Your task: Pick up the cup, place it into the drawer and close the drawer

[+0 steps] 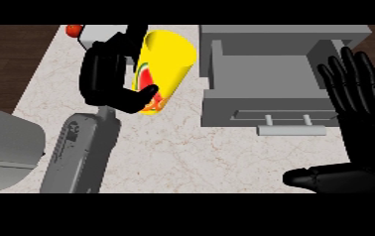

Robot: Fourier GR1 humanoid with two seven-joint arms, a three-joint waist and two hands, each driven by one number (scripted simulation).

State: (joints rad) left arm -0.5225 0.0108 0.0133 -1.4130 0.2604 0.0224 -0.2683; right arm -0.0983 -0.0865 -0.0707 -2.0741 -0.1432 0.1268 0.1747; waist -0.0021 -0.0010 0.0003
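Yellow cup (167,66) clamped in left hand (106,79), fingers and thumb curled round it, tilted above counter (198,155), left of open drawer (264,81). Right hand (351,96) held open, fingers straight, at drawer's right edge.

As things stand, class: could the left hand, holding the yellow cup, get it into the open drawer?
Probably yes. The left hand holds the cup beside the open drawer; nothing lies between them.
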